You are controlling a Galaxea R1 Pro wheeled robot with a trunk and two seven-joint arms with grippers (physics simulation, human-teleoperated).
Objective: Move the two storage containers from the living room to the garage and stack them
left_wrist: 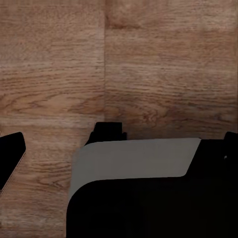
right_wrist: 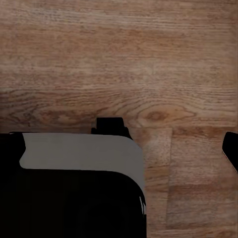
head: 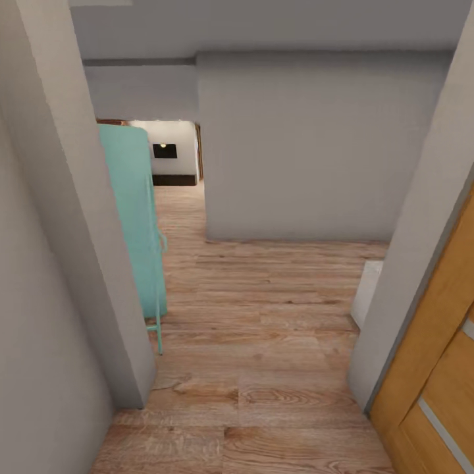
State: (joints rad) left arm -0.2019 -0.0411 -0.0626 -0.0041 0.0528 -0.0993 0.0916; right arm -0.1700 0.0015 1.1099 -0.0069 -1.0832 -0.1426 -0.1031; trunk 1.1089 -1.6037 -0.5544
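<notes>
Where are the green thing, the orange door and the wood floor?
Green thing [head: 135, 217], head view, on its flat teal side.
Orange door [head: 438, 368], head view, on its wooden panel.
Wood floor [head: 263, 316], head view, on bare planks in the passage.

In the left wrist view, the robot's body appears as a large black mass [left_wrist: 148, 208] with a rounded upper corner, filling the picture from about 4 to 7 o'clock. Across its top lies a flat, matte grey panel [left_wrist: 134, 161] with softly rounded corners. A small black block [left_wrist: 106, 131] juts up behind the panel at about 11 o'clock of it, and a black wedge-shaped part [left_wrist: 11, 151] enters at 9 o'clock. The right wrist view shows the mirrored shape: a black body [right_wrist: 69, 203], a grey panel [right_wrist: 79, 151] over it, a small black block [right_wrist: 110, 125] and a black sliver [right_wrist: 231, 148] at 3 o'clock. No cables, screws or markings can be made out.
</notes>
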